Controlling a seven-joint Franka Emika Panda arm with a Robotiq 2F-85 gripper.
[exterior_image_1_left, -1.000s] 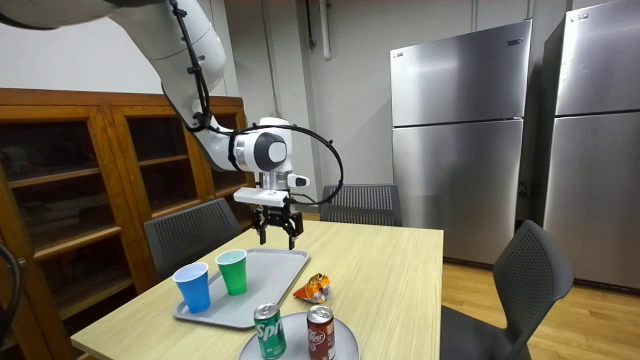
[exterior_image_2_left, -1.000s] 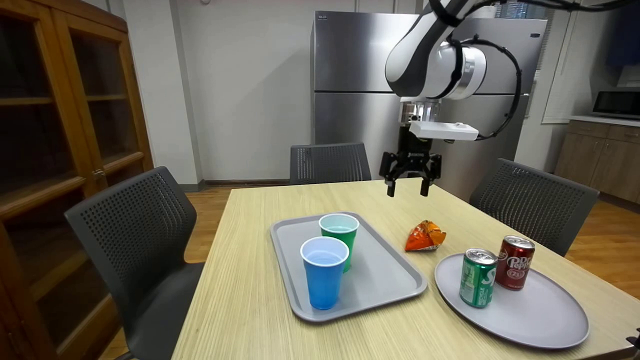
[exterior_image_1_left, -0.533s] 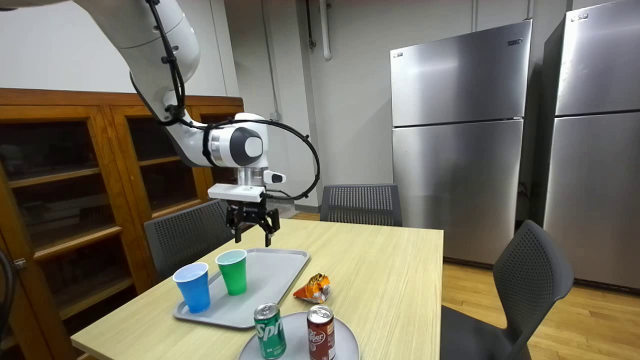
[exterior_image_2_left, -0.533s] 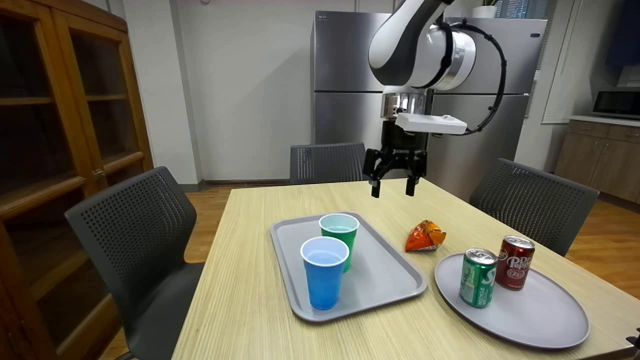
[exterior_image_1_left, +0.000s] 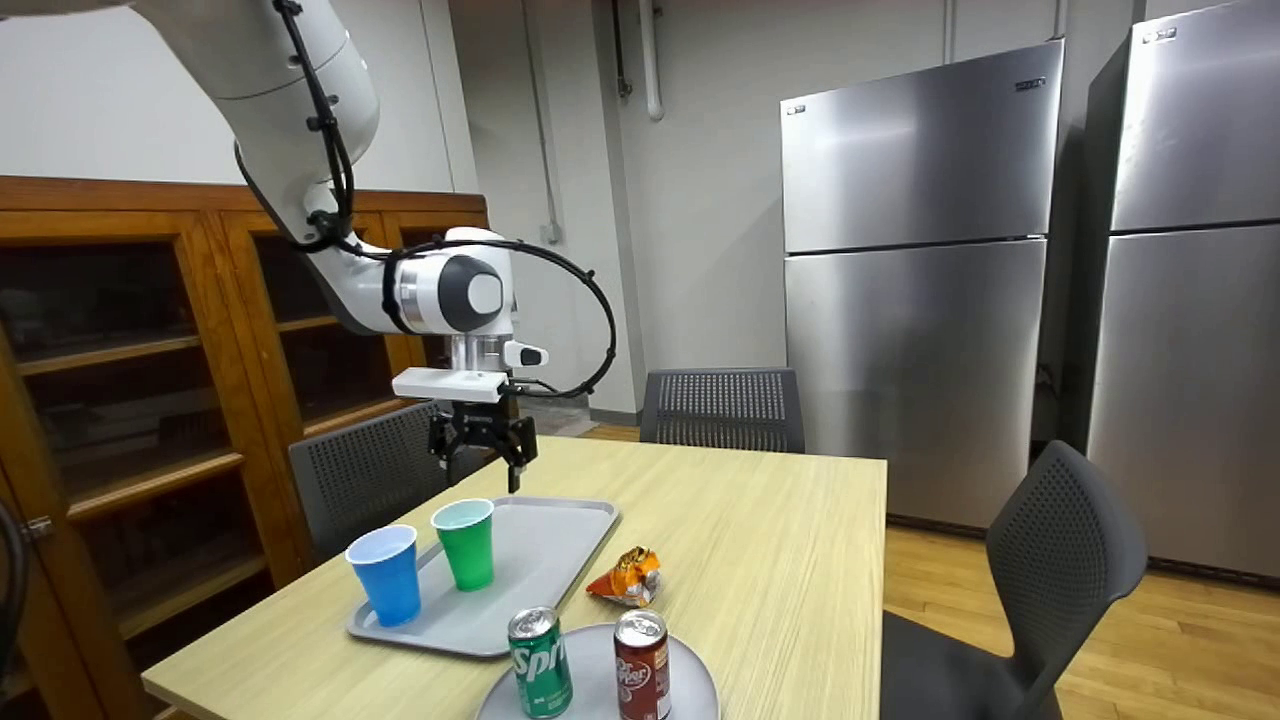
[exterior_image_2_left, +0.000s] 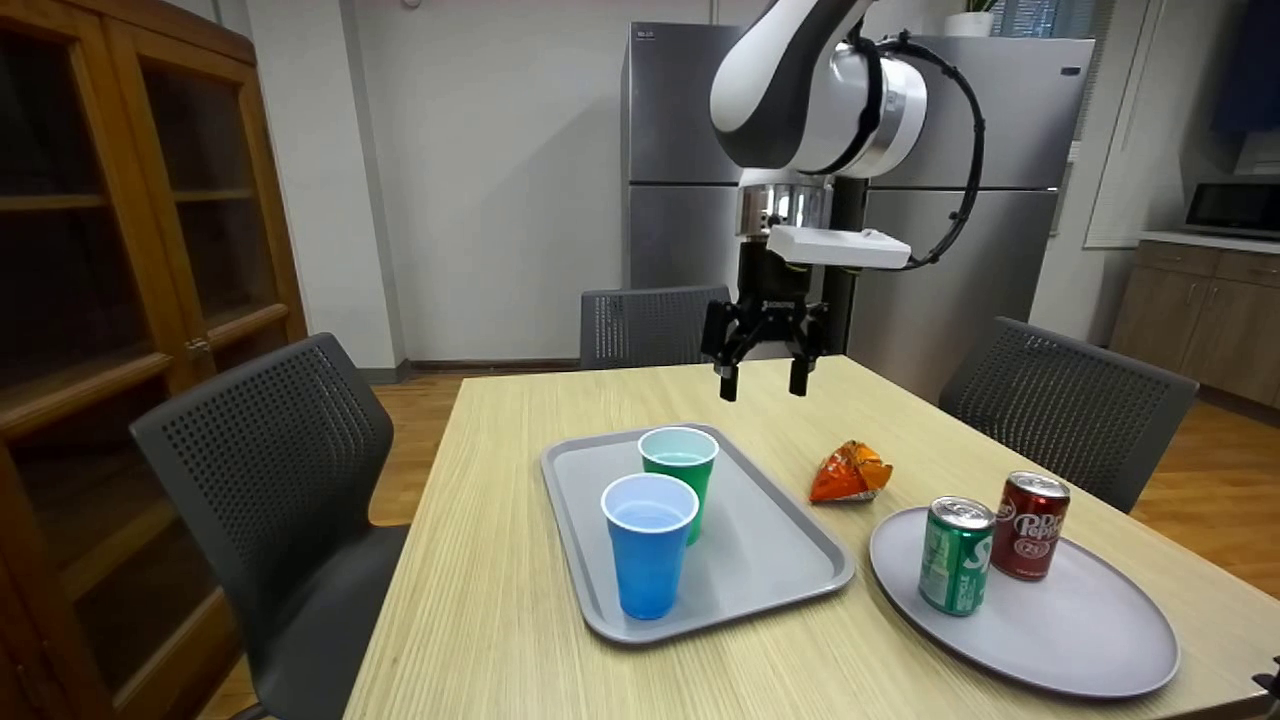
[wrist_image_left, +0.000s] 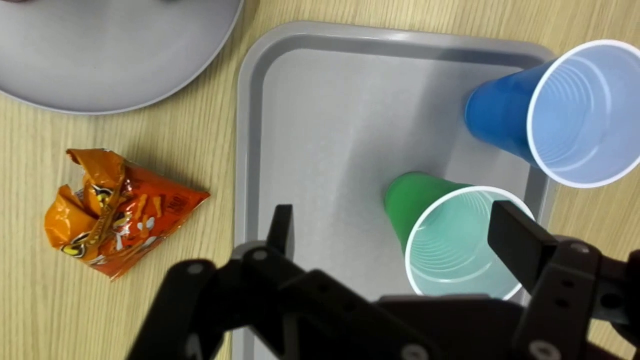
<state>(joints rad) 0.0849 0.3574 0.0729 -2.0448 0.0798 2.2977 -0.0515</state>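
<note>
Claw: spread apart, nothing in it, hanging higher than the nearby green cup, which stands on the gray tray. I judge any reach wants centring over its rim, straight descent, light squeeze (walls likely flex), berth from the blue cup just beside.

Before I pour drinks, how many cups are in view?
2, both on the gray tray: the blue cup near a corner, the green cup beside it. The cabinet, dark inside, could hide more.
</note>
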